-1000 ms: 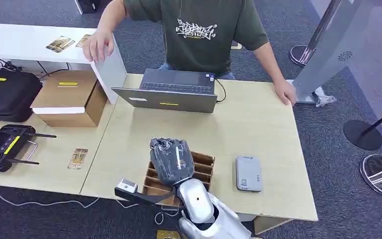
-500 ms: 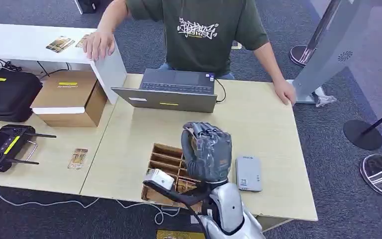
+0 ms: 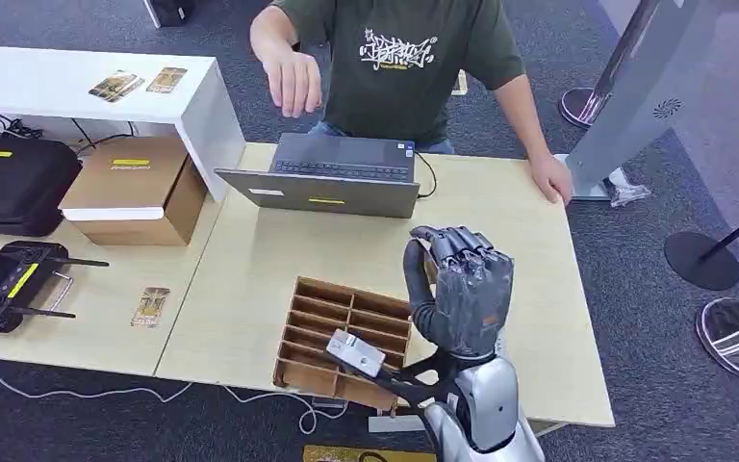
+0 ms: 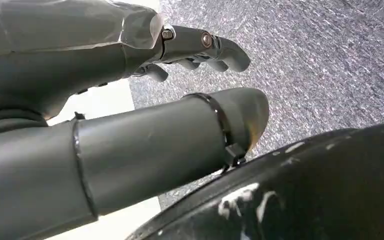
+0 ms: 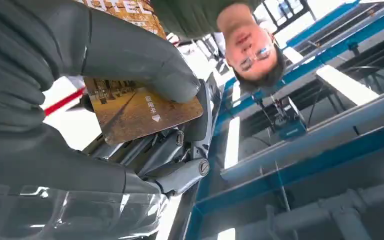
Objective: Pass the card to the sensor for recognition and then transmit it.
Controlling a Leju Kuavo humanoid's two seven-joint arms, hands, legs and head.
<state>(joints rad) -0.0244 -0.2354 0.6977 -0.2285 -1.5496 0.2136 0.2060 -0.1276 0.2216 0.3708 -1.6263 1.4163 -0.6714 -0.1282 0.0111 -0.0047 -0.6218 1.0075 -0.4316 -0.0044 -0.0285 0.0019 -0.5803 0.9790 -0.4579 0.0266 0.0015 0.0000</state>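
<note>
My right hand point(image 3: 459, 289) is raised above the right part of the light wooden table point(image 3: 500, 221), its back toward the head camera. The right wrist view shows this hand point(image 5: 40, 80) pinching a brown hotel card point(image 5: 140, 107) between thumb and fingers, with the card facing the person across the table. The grey sensor pad is hidden behind the hand. In the left wrist view my left hand point(image 4: 130, 100) hangs over grey carpet, fingers loosely extended and holding nothing.
A wooden divider box point(image 3: 346, 327) sits at the table's near edge, a laptop point(image 3: 337, 173) at the far edge. The person's hand point(image 3: 293, 82) hovers above the laptop; the other point(image 3: 550, 178) rests on the table. Loose cards point(image 3: 115, 85), a cardboard box point(image 3: 135, 188) and a controller point(image 3: 10, 284) lie left.
My right hand has moved right from above the divider box to above the sensor's place, covering it. The person's hand left the white shelf and rose in front of the chest.
</note>
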